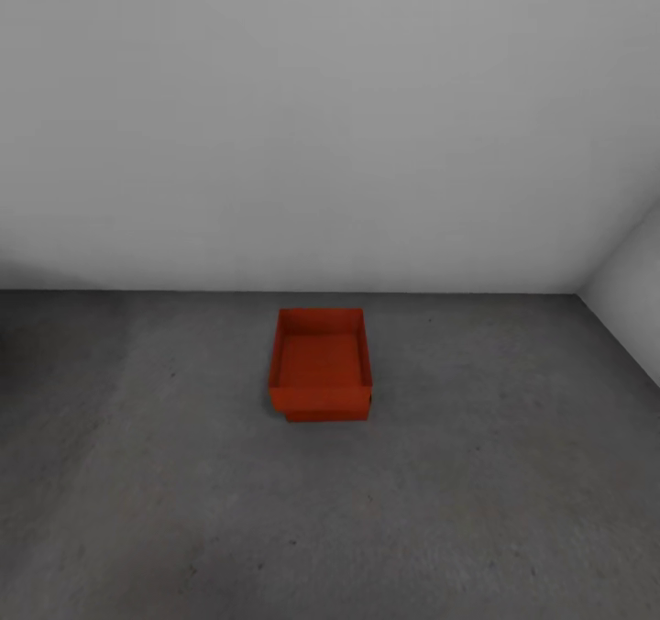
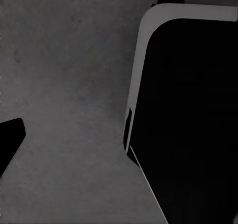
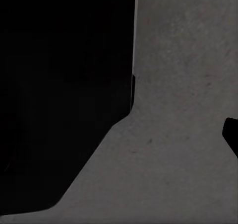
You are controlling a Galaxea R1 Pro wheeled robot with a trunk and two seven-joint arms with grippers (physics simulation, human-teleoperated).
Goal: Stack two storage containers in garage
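Containers (image 1: 320,363) sit stacked, top one empty, on floor (image 1: 477,510).

This is a bare, garage-like room. The floor (image 1: 477,510) is dark grey, rough, mottled concrete, and the same surface shows in both wrist views. A plain white back wall (image 1: 321,125) meets it in a straight line, and a second white wall (image 1: 632,299) forms a corner on the right. The only furnishing in sight is a pair of orange-red bins (image 1: 321,363), one stacked on the other, out on the concrete near the back wall.
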